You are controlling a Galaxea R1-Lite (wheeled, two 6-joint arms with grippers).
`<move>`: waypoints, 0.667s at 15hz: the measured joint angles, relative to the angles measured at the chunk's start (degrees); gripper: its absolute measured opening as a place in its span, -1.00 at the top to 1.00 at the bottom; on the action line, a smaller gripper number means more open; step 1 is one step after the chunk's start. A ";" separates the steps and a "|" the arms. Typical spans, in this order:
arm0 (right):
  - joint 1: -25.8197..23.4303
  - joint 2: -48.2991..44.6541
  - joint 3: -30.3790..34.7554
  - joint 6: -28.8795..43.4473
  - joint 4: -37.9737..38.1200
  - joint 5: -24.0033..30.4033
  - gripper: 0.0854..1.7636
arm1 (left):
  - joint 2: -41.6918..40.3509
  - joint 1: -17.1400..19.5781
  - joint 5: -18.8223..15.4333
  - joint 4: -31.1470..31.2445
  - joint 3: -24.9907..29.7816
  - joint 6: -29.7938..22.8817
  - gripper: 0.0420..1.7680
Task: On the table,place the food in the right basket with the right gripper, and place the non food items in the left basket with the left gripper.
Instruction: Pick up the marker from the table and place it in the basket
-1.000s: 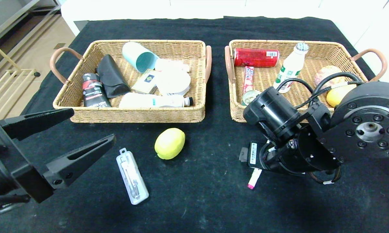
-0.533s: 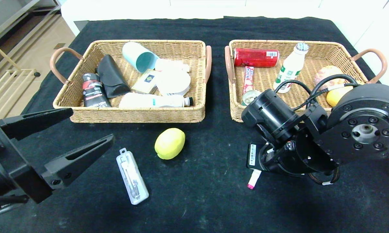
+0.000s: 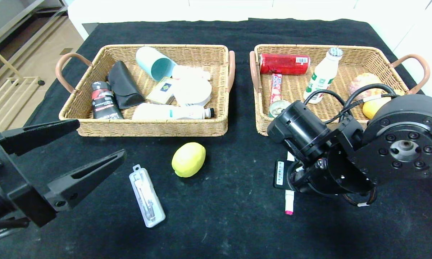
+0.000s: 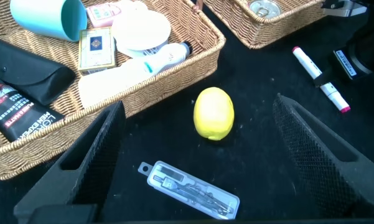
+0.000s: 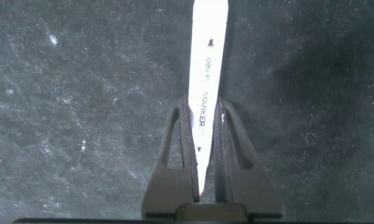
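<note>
Right wrist view: the right tool (image 5: pixel 204 124) is closed on the marker (image 5: pixel 208 68), whose long axis lies in line with the fingers, flat on the worktop (image 3: pixel 237 223) near the right basket (image 3: pixel 345 50). Left tool (image 3: pixel 75 147) hangs wide open, empty, nearest the clear case (image 3: pixel 146 195); the lemon (image 3: pixel 188 159) lies between.

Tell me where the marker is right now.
In the head view the marker lies on the black table on the robot's right, in front of the right basket. The right wrist view shows the right hand closed around it.
</note>
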 joint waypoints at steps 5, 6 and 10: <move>0.16 0.09 0.11 0.04 0.02 -0.02 0.79 | -0.43 0.00 -0.09 0.01 -0.13 0.04 -0.94; 0.16 0.09 0.11 0.06 0.06 -0.02 0.79 | -0.45 0.00 -0.04 0.00 -0.13 0.06 -0.94; 0.35 -0.33 -0.06 -0.16 0.99 -0.09 0.79 | -0.45 0.00 -0.02 0.00 -0.13 0.06 -0.94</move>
